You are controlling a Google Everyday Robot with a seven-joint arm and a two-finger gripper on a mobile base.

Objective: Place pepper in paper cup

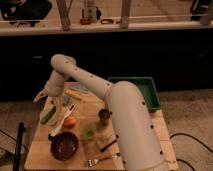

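gripper [47, 102] hanging low over the left end of the light wooden table [35, 152], right above the pepper; it is open and holding nothing.
the small elongated dark-green pepper [48, 116] is lying tilted just beneath the gripper, showing against the small whitish paper cup [43, 121], though whether it is sitting inside the cup or only touching it is not clear. just to the right, a round orange fruit [69, 121] is sitting beside a long white utensil [62, 123] that is slanting toward the dark round bowl [64, 145] near the front edge. further right, a light-green cup [89, 131] and a dark metallic cup [104, 116] are standing near each other. a metal fork [101, 160] is lying at the front, and a green plastic bin [145, 93] is sitting at the far right behind the white arm.
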